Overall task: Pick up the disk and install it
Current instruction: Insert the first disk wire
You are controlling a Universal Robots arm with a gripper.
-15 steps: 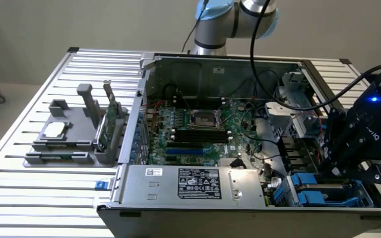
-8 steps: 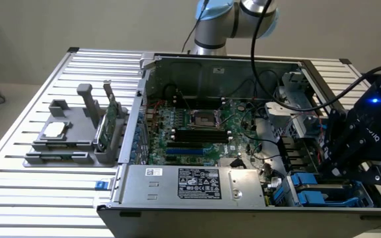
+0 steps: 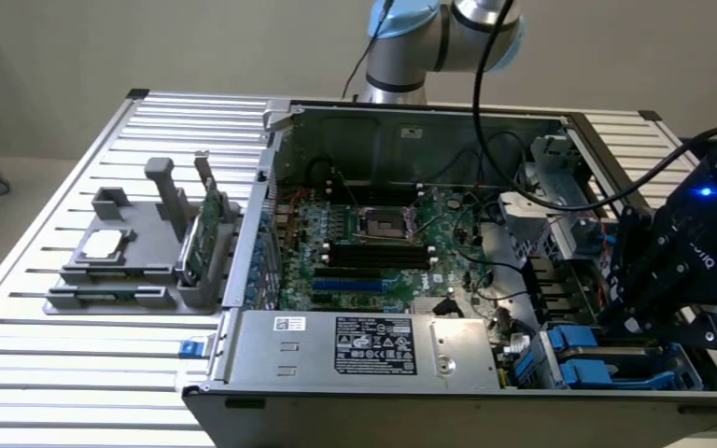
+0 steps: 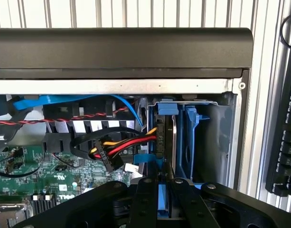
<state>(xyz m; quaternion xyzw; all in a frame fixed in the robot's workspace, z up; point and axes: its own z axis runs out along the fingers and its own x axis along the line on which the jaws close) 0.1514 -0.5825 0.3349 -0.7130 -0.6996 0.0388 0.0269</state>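
The gripper (image 4: 158,199) is seen nearly closed on the blue rail of the disk (image 4: 165,142), which stands on edge in the drive bay (image 4: 209,142) at the computer case's (image 3: 372,350) corner. Beyond, the motherboard (image 3: 372,247) is exposed.

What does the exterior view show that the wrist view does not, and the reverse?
Exterior only: the grey holder with a small square chip on the slatted table, and the power supply label.
Wrist only: the red, yellow and black cable bundle and a keyboard beside the case.
Both: the gripper, shut on a blue part at the blue drive bays, and the green motherboard.
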